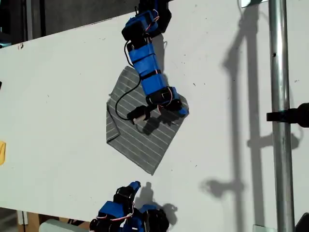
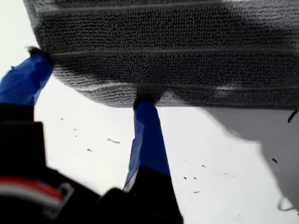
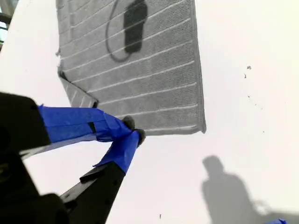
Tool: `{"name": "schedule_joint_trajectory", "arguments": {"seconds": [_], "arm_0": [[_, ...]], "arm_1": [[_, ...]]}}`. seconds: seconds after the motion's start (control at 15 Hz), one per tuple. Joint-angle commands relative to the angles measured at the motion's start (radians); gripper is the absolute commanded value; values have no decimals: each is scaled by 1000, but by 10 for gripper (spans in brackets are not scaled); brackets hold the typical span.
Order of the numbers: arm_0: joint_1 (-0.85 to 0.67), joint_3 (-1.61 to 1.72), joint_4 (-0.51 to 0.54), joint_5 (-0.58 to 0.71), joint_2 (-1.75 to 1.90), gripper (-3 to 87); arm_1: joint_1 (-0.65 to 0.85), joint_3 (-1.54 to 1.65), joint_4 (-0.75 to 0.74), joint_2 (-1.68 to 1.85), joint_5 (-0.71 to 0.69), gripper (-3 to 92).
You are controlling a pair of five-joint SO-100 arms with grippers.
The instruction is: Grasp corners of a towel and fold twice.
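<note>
The grey towel [image 1: 140, 137] with thin white stripes lies flat on the white table [image 1: 58, 106], turned like a diamond, with one corner [image 1: 110, 99] at the exterior view's left folded over. My first gripper [image 1: 179, 109] reaches down from the table's far side to the towel's corner at the exterior view's right. It is open, both blue fingertips [image 2: 145, 106] touching the towel's edge [image 2: 187, 100]. My second gripper [image 1: 133, 185] hovers off the cloth near the table's front edge, shut and empty [image 3: 133, 131]. It looks onto the towel [image 3: 140, 70].
A metal pole [image 1: 279, 121] with a black clamp [image 1: 289, 116] stands at the exterior view's right. A yellow object [image 1: 2, 152] sits at that view's left edge. The table's far edge [image 1: 72, 30] runs diagonally at the top left of that view.
</note>
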Motion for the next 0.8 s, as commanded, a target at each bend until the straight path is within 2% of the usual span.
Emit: {"name": "schedule_joint_trajectory", "arguments": {"seconds": [0.0,0.13,0.2,0.4,0.73], "arm_0": [[17,-6,-14,-8,11,-26],[21,3,-14,-12,18,-26],[23,12,-14,-14,26,-26],[20,26,-14,-15,43,-26],[31,-32,-23,5,-61,-25]], "arm_1": [[12,-55,-35,0,-2,304],[18,-52,-26,-37,-2,221],[20,-46,-26,-43,8,100],[15,-46,-52,-48,3,-2],[14,-46,-72,-43,-11,-2]]}}
